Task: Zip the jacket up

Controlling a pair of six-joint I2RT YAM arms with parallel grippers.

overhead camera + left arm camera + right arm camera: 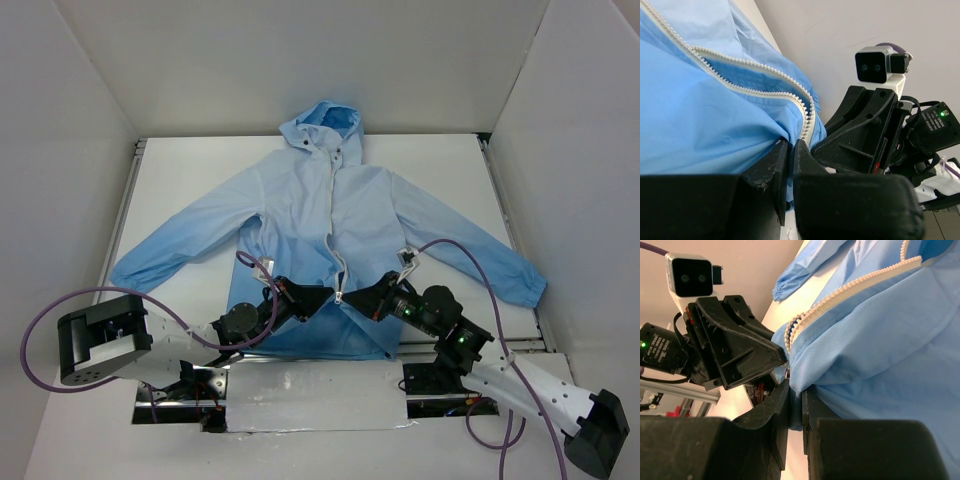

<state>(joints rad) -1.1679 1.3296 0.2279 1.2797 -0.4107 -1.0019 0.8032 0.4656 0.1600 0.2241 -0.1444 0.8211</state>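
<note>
Bright, flat light from above, bounced around by the white walls (300, 60) and surface (200, 170), so there are only faint soft shadows along the jacket (300, 210) hem. The foil strip (310, 395) up front has a dull sheen, nothing blown out. In the wrist views the zipper (807, 117) teeth are sharp, but the black fingers (765, 170) up close go dark and mushy.

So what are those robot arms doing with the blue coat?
Two robot arms are working on a light blue jacket spread flat on the white table. The left gripper and right gripper each pinch the fabric near the bottom hem, one on each side of the white zipper. In the wrist views the two rows of teeth are apart, so it isn't zipped there yet.
</note>
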